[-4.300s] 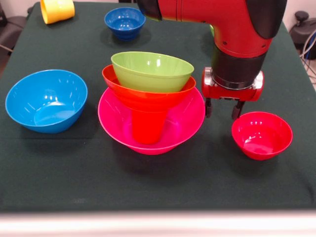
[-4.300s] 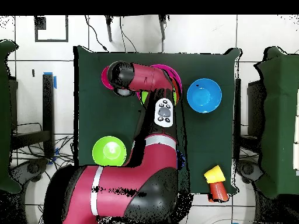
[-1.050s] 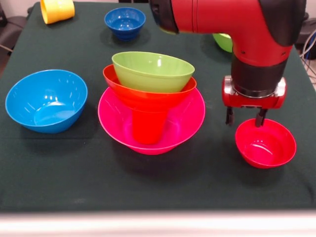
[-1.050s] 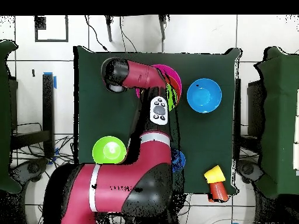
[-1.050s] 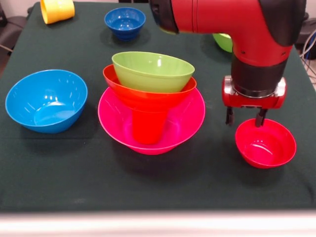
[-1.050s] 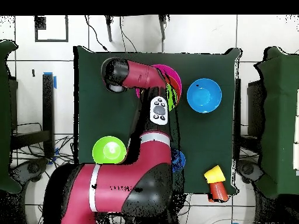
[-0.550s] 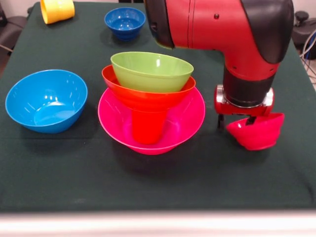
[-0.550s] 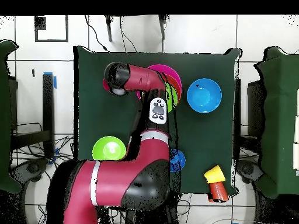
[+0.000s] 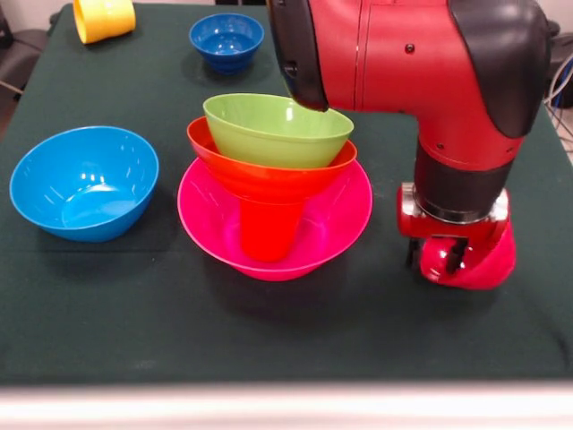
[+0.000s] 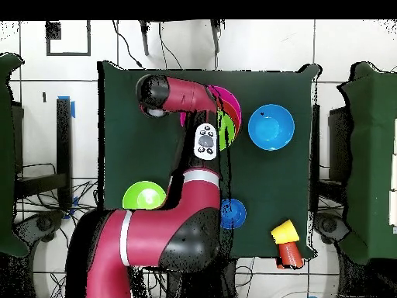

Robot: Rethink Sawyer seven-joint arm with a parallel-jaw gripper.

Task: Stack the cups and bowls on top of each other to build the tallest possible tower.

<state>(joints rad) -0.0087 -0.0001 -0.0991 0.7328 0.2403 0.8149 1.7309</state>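
Observation:
The tower stands mid-table: a wide pink bowl (image 9: 210, 215) holds an upturned red cup (image 9: 269, 231), with an orange bowl (image 9: 210, 148) and a lime green bowl (image 9: 276, 130) on top. The pink bowl's rim also shows in the overhead view (image 10: 233, 102). My gripper (image 9: 439, 257) is low at the right, fingers mostly open over the rim of the small red bowl (image 9: 483, 264), which is tilted. In the overhead view the arm hides the gripper and the red bowl.
A light blue bowl (image 9: 83, 182) sits left of the tower. A small dark blue bowl (image 9: 226, 40) and a yellow cup (image 9: 103, 18) lie far back. The overhead view shows a second lime green bowl (image 10: 143, 195) and an orange-red cup (image 10: 291, 254) near the base.
My gripper has moved down and forward onto the small red bowl and is still mostly open at its rim. The bowl now stands tilted. The tower and other bowls have not moved.

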